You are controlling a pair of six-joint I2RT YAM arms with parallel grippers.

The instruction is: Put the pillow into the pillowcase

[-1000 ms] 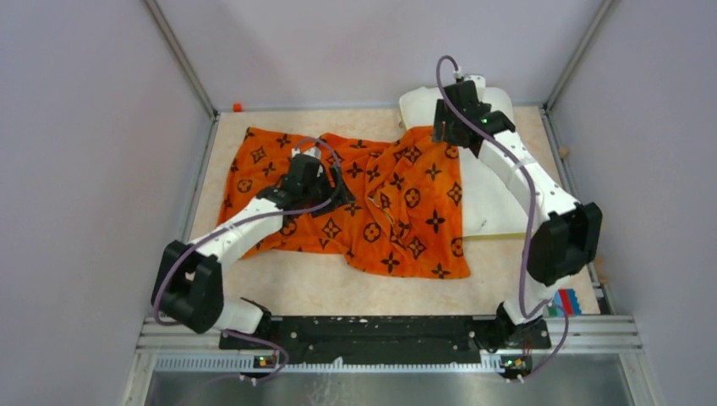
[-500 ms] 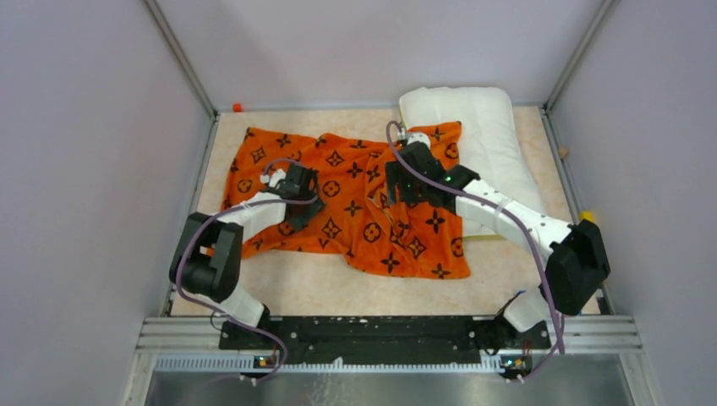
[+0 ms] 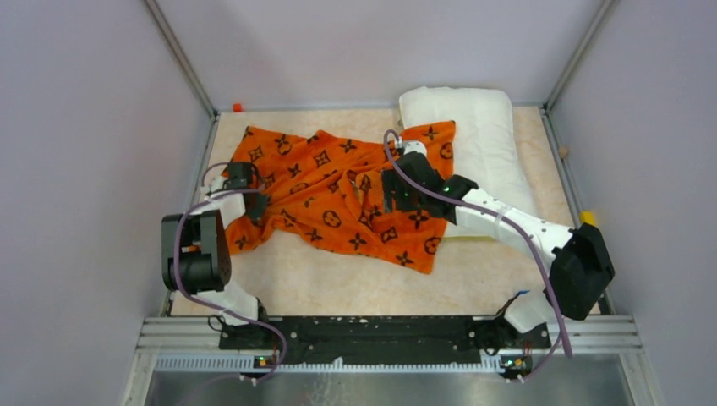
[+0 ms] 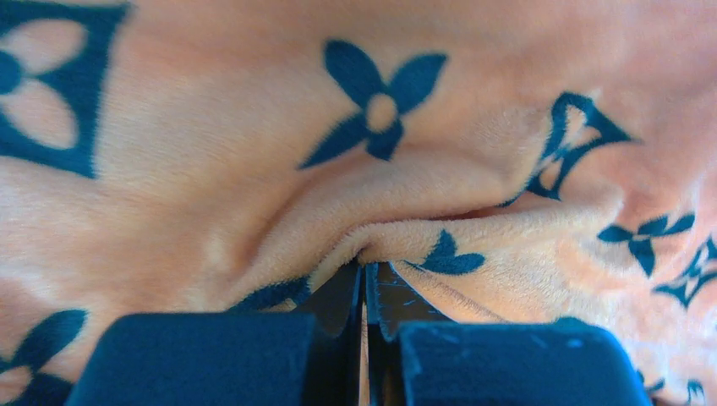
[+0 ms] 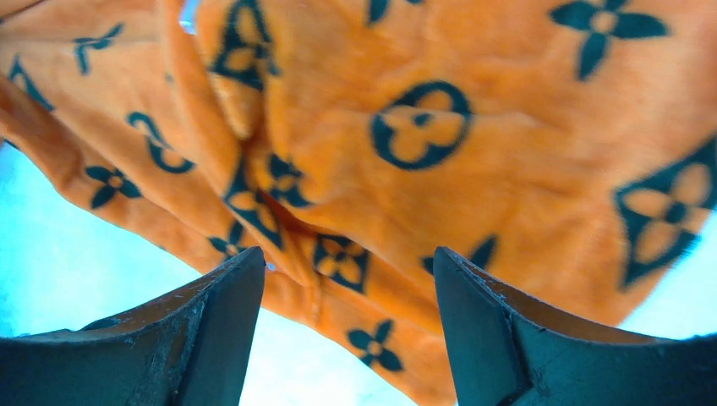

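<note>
Pillow: the large white quilted soft cushion (image 3: 478, 135) lies at the far right side of the pillowcase. It is flat on the beige stone-pattern table top (image 3: 338, 283), and I see all of it outside the sack.
Pillowcase: the bright orange plush fabric sack with black flower and circle prints (image 3: 338, 199) is spread crumpled on the table. Its far right corner lies over the left edge of the pillow.
Opening of the pillowcase: I cannot tell which edge is the open one, because the folds hide it.
Left gripper: the left gripper (image 4: 365, 283) is at the left edge of the pillowcase. Its jaws are pressed together and pinch a small ridge of the orange fabric.
Right gripper: the right gripper (image 5: 347, 258) hangs over the right part of the pillowcase, close to the overlap with the pillow. Its jaws are spread with only fabric below them and hold nothing. They do not touch the cloth.
Done: in my judgement very little, only one grip on the cloth.
Left to do: find the mouth of the pillowcase, hold it open, bring the pillow to it, push it fully inside.
</note>
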